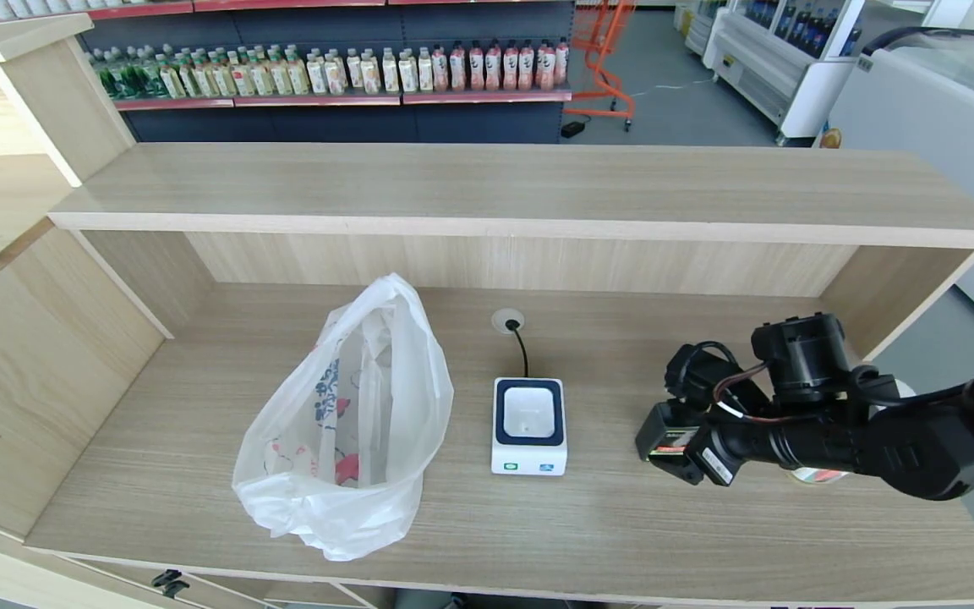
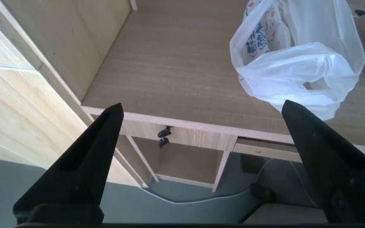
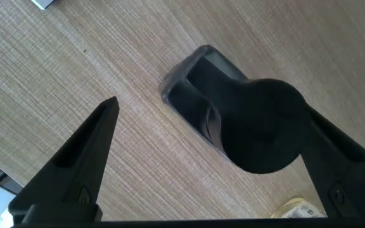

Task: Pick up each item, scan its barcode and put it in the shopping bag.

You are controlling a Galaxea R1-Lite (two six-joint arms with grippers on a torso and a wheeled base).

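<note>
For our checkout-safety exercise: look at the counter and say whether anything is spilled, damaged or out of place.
Nothing stands out. The shopping bag sags but stands upright, the scanner sits flat on the counter, and nothing looks spilled or broken.

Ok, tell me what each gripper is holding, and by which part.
Nothing is held. The left gripper is open over the edge of the desk; the right gripper is open above a dark object lying on it.
</note>
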